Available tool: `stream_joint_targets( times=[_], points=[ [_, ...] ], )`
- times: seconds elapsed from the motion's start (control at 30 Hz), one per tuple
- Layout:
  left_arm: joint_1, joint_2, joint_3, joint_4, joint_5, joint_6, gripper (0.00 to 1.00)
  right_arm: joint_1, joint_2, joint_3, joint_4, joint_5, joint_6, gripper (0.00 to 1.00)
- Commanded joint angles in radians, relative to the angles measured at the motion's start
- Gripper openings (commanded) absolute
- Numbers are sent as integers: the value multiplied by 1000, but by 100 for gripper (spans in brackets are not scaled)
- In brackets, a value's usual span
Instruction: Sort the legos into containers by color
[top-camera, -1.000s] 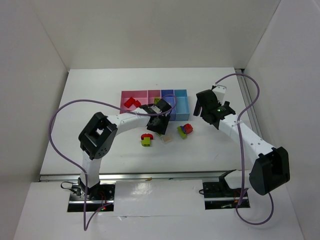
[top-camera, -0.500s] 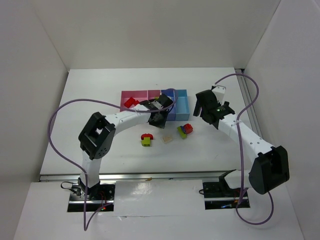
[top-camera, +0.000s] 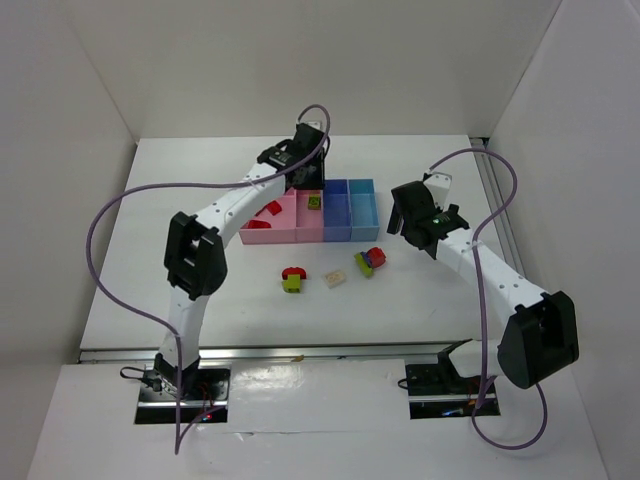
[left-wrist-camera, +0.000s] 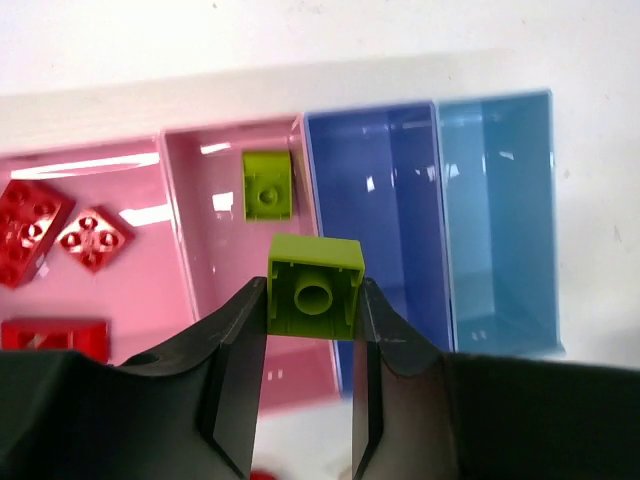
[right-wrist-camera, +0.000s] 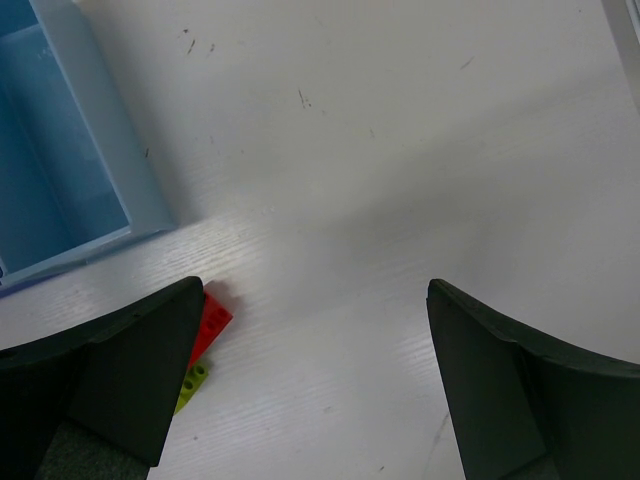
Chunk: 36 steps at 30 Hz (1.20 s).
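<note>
My left gripper (left-wrist-camera: 315, 300) is shut on a lime green lego (left-wrist-camera: 315, 283) and holds it above the containers, over the wall between the second pink bin (left-wrist-camera: 215, 250) and the periwinkle bin (left-wrist-camera: 375, 200). Another green lego (left-wrist-camera: 268, 185) lies in that pink bin, also visible from above (top-camera: 314, 202). Red legos (left-wrist-camera: 35, 225) lie in the first pink bin (top-camera: 262, 228). From above, the left gripper (top-camera: 303, 178) reaches over the back of the row. My right gripper (right-wrist-camera: 315, 330) is open over bare table, with a red lego (right-wrist-camera: 210, 318) by its left finger.
Loose on the table in front of the bins are a red and green clump (top-camera: 293, 279), a cream brick (top-camera: 335, 279) and a green, red and blue clump (top-camera: 370, 260). The light blue bin (top-camera: 364, 205) ends the row. White walls enclose the table.
My left gripper has closed on a green lego and swung from the table in front of the bins up and back over them. The right arm has not moved.
</note>
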Motion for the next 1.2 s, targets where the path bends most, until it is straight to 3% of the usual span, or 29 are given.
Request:
stream_joint_targets(
  times=[0.0, 0.07, 0.1, 0.27, 0.33, 0.43, 0.6, 0.83, 0.97, 1.17],
  points=[
    [0, 104, 98, -78, -10, -6, 12, 6, -19, 8, 13, 32, 6, 99],
    [9, 133, 107, -88, -10, -16, 18, 6, -28, 8, 2, 32, 6, 99],
    [18, 133, 107, -88, -10, -17, 32, 6, -28, 8, -9, 43, 6, 99],
    [27, 110, 67, -51, 20, -26, 49, 6, -38, 8, -9, 43, 6, 99],
    [27, 86, 35, -41, 20, -17, 65, 6, -38, 8, -9, 43, 6, 99],
    [27, 60, 15, -41, 11, -17, 78, 6, -29, 17, -9, 43, 6, 99],
    [-9, -44, -39, -51, -46, -17, 78, 6, -19, 17, -9, 34, 6, 99],
    [-78, -331, -374, -51, -30, -32, 71, 6, -19, 17, -18, 34, 6, 99],
    [-118, -515, -603, -72, 92, -53, 82, 15, -10, 17, -7, 23, 6, 99],
    [-193, -539, -770, -91, 102, -186, 88, 15, 17, 35, 17, 0, -6, 99]
  ],
)
